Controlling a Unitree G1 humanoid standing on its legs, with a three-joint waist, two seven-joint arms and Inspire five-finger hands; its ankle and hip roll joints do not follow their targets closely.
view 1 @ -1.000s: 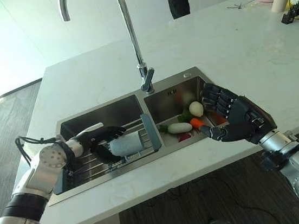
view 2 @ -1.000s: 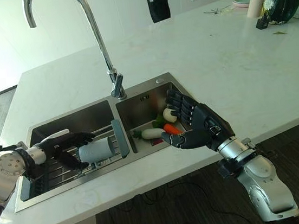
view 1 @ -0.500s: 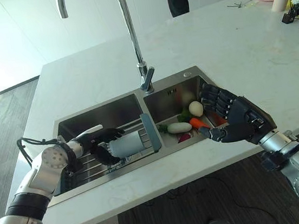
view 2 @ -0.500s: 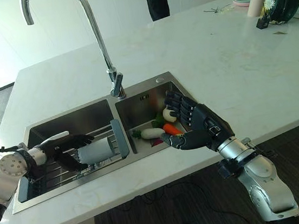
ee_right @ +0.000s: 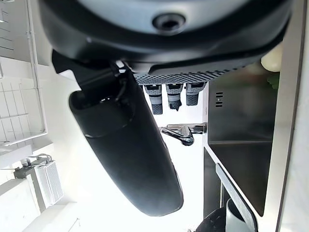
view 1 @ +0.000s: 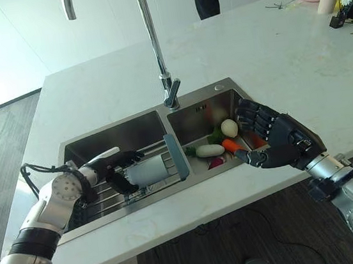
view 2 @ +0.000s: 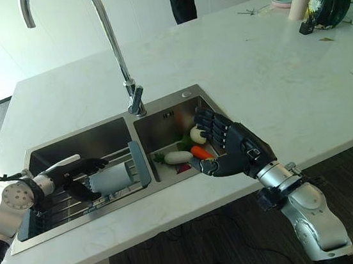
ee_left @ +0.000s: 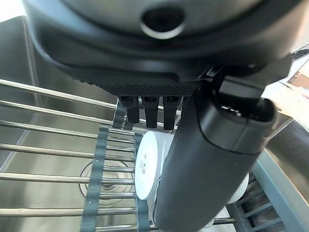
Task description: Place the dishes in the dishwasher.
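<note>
Overhead, left robot hand (view 1: pixel 118 167) reaches around the cup (view 1: pixel 147 172); right robot hand (view 1: pixel 279 140) hovers open

Brushed steel sink (view 1: pixel 124 128); glossy chrome tap (view 1: pixel 143 20); polished marbled stone counter (view 1: pixel 270 56); matt cup (view 1: pixel 146 172).

pale grey cup (view 1: pixel 147 172) | on its side | on sink rack (view 1: pixel 107 195)

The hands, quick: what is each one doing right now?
Left hand: open around the pale cup lying on the sink rack.
Right hand: open, holding nothing, over the sink's vegetables.
</note>
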